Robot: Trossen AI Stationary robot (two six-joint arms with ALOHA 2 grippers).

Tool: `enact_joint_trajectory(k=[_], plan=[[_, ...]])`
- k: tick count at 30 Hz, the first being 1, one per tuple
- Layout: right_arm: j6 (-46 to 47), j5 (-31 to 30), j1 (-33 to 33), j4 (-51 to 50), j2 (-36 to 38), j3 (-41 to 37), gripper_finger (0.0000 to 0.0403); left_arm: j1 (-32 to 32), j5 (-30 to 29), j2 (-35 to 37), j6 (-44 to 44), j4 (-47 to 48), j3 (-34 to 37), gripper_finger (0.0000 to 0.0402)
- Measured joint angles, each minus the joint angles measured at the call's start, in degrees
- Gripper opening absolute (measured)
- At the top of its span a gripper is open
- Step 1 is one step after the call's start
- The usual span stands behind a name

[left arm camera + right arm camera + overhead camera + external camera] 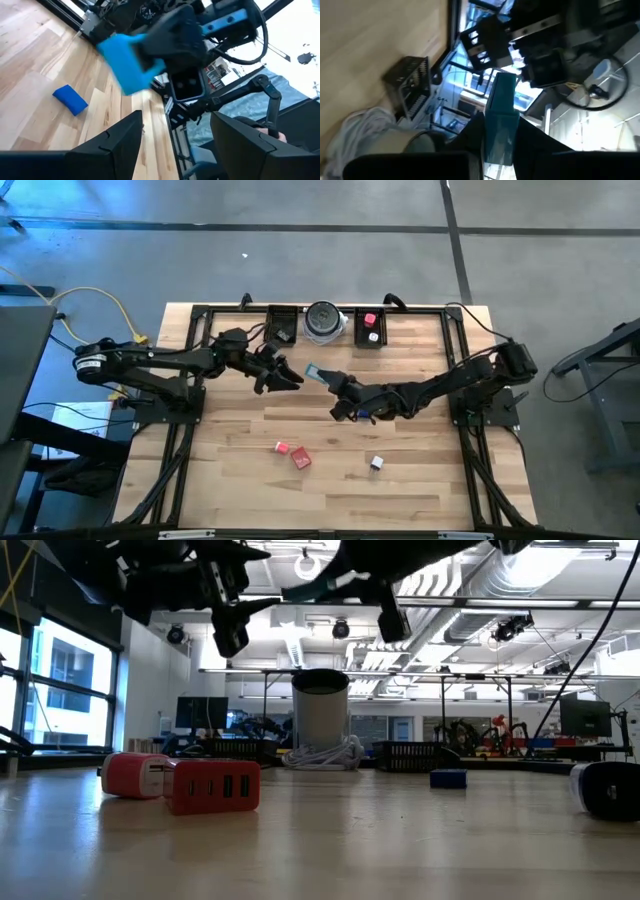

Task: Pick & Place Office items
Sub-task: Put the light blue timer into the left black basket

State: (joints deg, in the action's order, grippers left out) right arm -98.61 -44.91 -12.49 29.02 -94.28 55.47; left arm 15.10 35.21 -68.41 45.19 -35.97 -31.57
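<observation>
A robot with two dark arms works over a wooden table (240,480). The right gripper (322,376), raised above the middle of the table, is closed on a teal block (312,370) that sticks out past its fingertips; the right wrist view shows the block pinched upright between the fingers. Just beyond those fingertips, facing them, the left gripper (290,379) hangs with its fingers (117,145) spread apart and empty, the block lying straight ahead of the gap. This looks like a handover in mid-air: the next move seems to call for the left fingers to slide around the free end and close before the right ones let go. Farther off, a blue piece (70,99) lies on the table, two red pieces (293,453) and a small white piece (376,463) lie apart, and trays (372,328) line the far edge
</observation>
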Motion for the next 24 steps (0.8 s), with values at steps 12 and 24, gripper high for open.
enact_joint_trajectory(k=[12,24], plan=[[-0.86,1.71,-2.6,-1.42,0.07,0.49,0.0046,0.27,-0.34,0.01,1.66,-0.71,0.0,0.0229],[-1.96,4.51,-2.49,-1.43,0.07,0.47,0.0046,0.16,-2.42,-1.06,4.81,-1.28,-0.02,0.023]])
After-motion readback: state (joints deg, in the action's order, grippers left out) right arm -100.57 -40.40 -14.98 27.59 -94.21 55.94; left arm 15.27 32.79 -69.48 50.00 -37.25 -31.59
